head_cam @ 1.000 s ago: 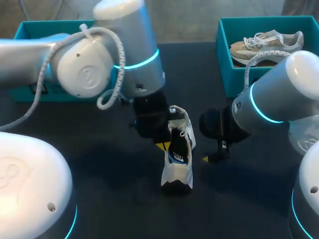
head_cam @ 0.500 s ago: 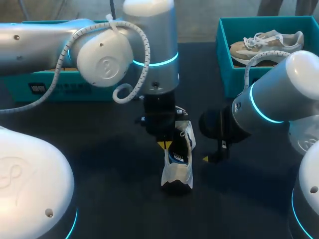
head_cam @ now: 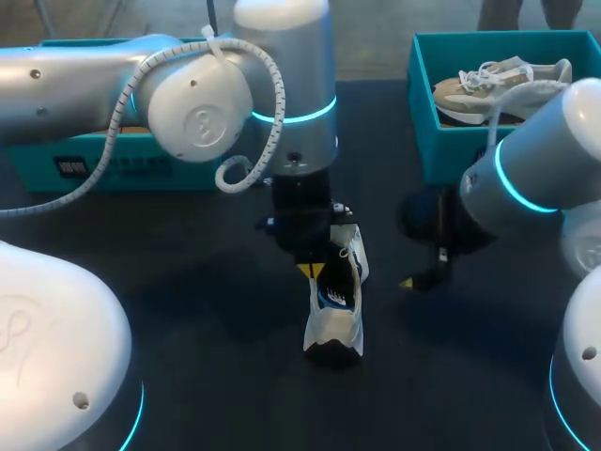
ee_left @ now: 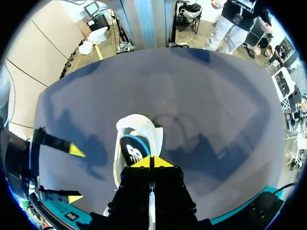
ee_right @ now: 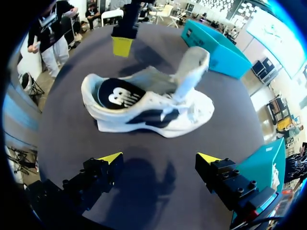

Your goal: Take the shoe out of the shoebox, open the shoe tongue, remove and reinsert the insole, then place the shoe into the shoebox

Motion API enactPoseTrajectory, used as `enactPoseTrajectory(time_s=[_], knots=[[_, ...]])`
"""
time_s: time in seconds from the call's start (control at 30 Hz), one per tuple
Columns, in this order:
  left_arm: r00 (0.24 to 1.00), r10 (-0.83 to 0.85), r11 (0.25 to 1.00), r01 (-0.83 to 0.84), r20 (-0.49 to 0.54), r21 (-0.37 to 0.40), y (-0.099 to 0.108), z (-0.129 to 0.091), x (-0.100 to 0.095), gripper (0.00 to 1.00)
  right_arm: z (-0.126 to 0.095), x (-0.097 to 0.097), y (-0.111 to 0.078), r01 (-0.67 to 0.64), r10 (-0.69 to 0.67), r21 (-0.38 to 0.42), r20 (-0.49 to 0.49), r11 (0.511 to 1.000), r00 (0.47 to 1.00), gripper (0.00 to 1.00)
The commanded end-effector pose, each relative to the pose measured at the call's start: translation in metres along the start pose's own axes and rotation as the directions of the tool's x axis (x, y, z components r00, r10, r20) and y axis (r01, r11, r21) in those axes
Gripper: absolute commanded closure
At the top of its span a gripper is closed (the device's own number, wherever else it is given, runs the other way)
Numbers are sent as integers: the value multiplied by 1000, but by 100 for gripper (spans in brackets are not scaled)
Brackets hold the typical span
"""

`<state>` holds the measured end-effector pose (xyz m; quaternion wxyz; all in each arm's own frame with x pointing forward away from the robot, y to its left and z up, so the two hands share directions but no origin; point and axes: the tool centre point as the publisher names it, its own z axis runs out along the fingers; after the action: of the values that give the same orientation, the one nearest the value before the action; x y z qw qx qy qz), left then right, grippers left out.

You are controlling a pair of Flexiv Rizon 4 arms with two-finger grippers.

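Shoe [head_cam: 336, 315] upright mid-table, tongue up. Left gripper [head_cam: 308, 272] pinched closed, empty, just at shoe's 10 o'clock. Right gripper [head_cam: 411, 280] spread wide, empty, at shoe's 3 o'clock, apart.

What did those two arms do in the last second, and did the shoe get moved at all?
The left arm barely moved, keeping its closed left claw over the white shoe. The right claw, open, pulled back a little from the shoe toward its own side. Nothing was grabbed or let go. The shoe stayed put, tongue raised.
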<state>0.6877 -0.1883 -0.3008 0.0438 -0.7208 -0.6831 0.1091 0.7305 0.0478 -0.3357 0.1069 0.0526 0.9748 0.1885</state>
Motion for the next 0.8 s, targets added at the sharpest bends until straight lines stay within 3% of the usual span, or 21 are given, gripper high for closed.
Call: enactPoseTrajectory(time_s=[0.03,0.37,0.53,0.8], knots=[[1000,7,1000,-7,-6,0,2,0,4,100,-25,-8,-21,6,-6,0,-26,1000,1000,0],[999,28,999,-28,-40,-16,13,1,1,100,-77,-18,-47,15,-12,66,-56,998,998,0],[999,30,999,-31,-37,-17,16,2,0,100,-104,-21,-55,1,2,61,-57,998,998,0],[997,52,998,-54,-51,-28,22,9,-6,100,-135,-14,-66,32,-27,80,-67,996,997,0]])
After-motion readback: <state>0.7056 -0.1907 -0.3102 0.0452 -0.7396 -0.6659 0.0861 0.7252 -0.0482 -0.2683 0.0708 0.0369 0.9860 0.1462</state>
